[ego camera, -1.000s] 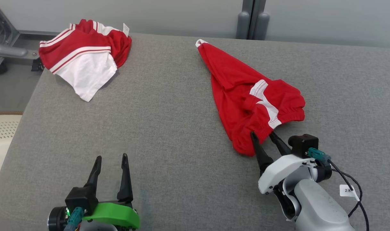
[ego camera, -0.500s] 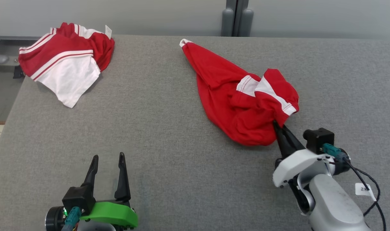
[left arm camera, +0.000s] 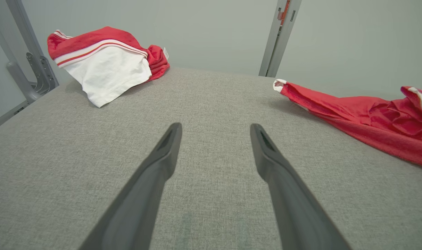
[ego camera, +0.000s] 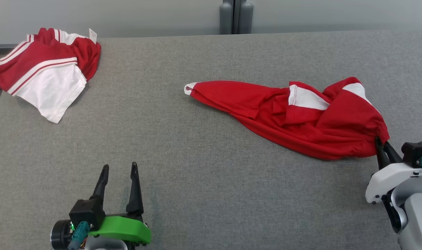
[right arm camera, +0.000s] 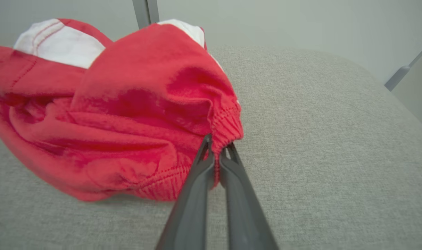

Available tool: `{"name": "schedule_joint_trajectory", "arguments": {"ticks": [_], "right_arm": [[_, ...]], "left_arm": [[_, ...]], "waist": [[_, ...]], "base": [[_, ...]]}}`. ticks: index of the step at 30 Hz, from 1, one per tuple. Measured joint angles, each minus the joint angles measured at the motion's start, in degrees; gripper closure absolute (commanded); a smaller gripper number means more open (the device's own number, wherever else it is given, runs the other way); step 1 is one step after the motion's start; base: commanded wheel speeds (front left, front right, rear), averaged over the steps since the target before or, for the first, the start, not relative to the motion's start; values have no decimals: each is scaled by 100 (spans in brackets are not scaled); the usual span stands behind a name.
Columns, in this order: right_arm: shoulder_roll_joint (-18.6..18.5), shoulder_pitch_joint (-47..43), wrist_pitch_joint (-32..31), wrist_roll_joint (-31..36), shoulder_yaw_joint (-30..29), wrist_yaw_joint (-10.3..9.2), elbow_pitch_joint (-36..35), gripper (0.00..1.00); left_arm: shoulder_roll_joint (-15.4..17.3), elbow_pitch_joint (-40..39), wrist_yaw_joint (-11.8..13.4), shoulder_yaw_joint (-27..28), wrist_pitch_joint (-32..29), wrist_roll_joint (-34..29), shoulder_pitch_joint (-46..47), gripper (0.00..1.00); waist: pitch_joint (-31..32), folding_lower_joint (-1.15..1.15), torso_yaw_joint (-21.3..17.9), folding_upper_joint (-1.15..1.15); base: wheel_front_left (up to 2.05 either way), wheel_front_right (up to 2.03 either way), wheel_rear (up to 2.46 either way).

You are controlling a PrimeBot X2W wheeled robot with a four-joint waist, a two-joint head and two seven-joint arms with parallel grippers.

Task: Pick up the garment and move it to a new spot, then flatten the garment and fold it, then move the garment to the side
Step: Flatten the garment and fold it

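Garment [ego camera: 290, 119] stretched crosswise, narrow tip left, bunched end right

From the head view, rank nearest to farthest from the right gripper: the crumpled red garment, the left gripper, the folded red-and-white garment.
1. The crumpled red garment, right side: its elastic hem is pinched in the right gripper.
2. The left gripper, lower left, jaws open.
3. The folded red-and-white garment, far left corner.

Grey fabric surface [ego camera: 197, 180], pale wall [ego camera: 145, 14], grey post [ego camera: 236, 17]
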State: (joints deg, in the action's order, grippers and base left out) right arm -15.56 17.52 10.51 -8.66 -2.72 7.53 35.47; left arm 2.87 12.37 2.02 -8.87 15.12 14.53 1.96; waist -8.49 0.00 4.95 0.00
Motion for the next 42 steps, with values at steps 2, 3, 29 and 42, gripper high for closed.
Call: {"name": "schedule_joint_trajectory", "arguments": {"ticks": [2, 3, 29, 42], "right_arm": [[21, 5, -10, 79, -85, 0, 99, 100], [40, 10, 29, 133, -137, 0, 144, 73], [1235, -706, 454, 637, -747, 0, -1869, 0], [1268, -260, 455, 107, 52, 0, -1841, 0]], "left_arm": [[-1, -3, 0, -12, 1, 3, 22, 0], [-1, -2, 0, -20, 0, 4, 28, 0], [-12, 501, -446, -1779, -310, 252, 1494, 0], [-18, 2003, -102, -3398, -646, 1439, 3490, 0]], "waist": [[-39, 0, -3, 0], [-54, 0, 0, 0], [173, 0, -527, 0], [-463, 0, -1293, 0]], "base": [[0, 0, 0], [0, 0, 0], [0, 0, 0], [0, 0, 0]]}}
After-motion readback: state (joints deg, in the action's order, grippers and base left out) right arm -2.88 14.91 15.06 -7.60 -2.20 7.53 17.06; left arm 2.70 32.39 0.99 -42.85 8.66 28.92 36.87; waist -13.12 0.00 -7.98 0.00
